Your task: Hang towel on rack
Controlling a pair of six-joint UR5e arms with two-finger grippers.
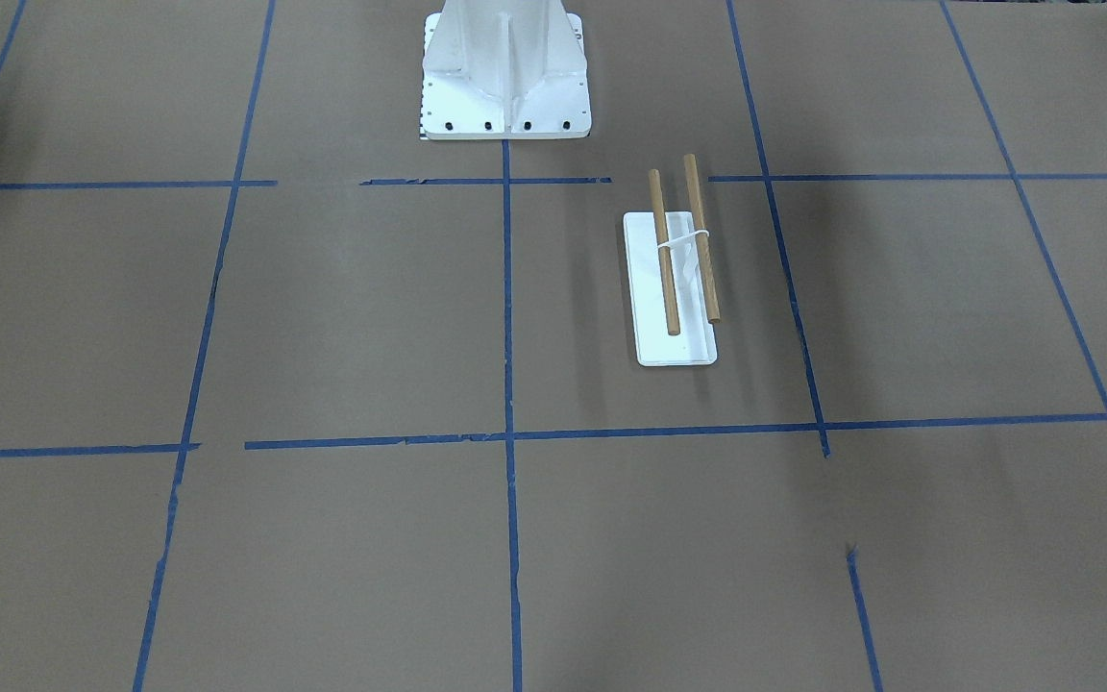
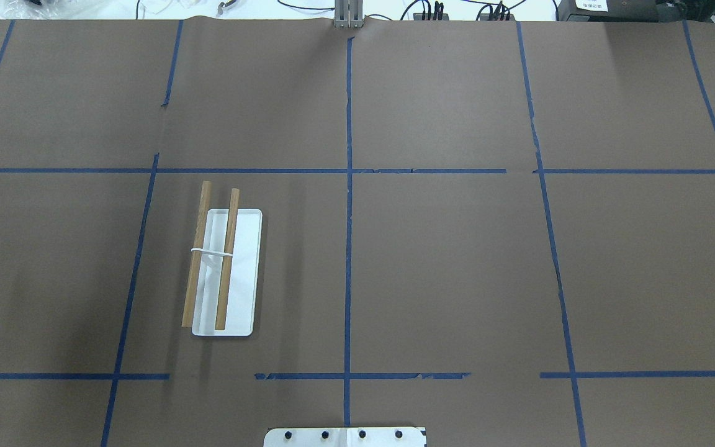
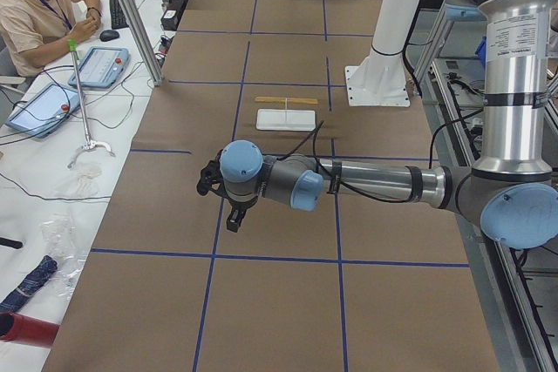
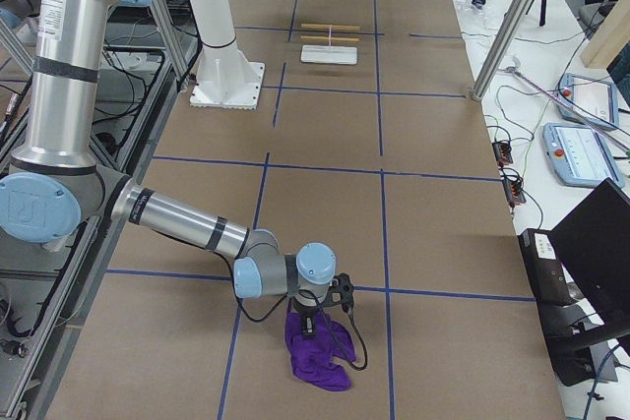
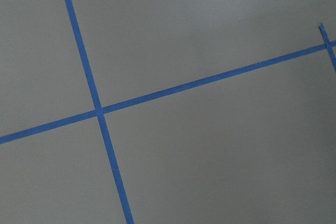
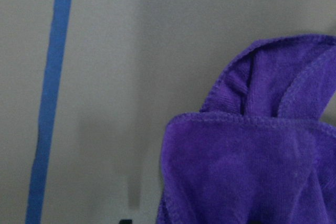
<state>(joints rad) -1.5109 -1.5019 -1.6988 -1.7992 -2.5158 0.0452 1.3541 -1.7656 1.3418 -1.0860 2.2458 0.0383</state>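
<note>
Left of centre, the rack (image 2: 226, 273) runs roughly front-to-back; left gripper (image 3: 233, 215), right gripper (image 4: 311, 326): opening cannot be told.

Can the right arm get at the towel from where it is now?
Likely yes: the right gripper hangs directly over the crumpled towel, at or nearly touching it, and nothing else lies close enough to block it.

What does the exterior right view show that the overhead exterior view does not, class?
Only exterior right: the purple towel, crumpled on the table at the tip of the right arm. Only overhead: the rack's white crosspiece, seen plainly from above. Both: the rack itself, with no towel on it, and the blue tape grid.
</note>
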